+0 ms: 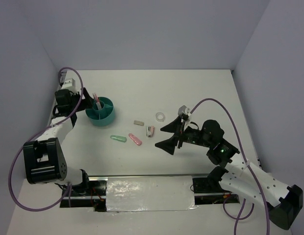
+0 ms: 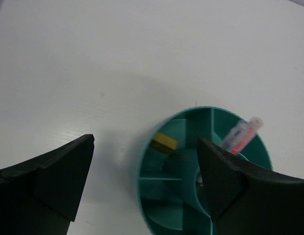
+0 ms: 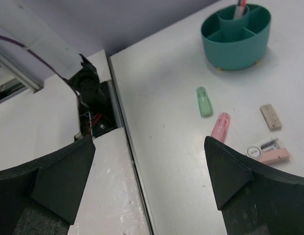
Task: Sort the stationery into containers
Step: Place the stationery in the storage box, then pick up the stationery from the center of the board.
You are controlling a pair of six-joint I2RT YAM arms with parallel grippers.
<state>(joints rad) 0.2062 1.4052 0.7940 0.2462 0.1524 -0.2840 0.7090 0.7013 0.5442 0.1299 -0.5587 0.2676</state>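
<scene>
From above, the teal organiser cup [image 1: 101, 113] sits on the white counter [image 1: 201, 88] at far left, with a red-pink pen [image 1: 96, 102] standing in it and the left jaws beside its left rim. A mint-green eraser [image 1: 118, 138], pink eraser [image 1: 135, 139], tan block [image 1: 138, 122] and clear tape ring [image 1: 160, 116] lie loose mid-counter. The right jaws hang just right of them, spread. In the left wrist view the left jaws stand wide apart over the cup [image 2: 140, 188], holding nothing. The pen [image 2: 240, 134] leans out and a yellow block [image 2: 163, 142] lies in one compartment. In the right wrist view the right jaws gape, empty, above the erasers [image 3: 204, 101].
</scene>
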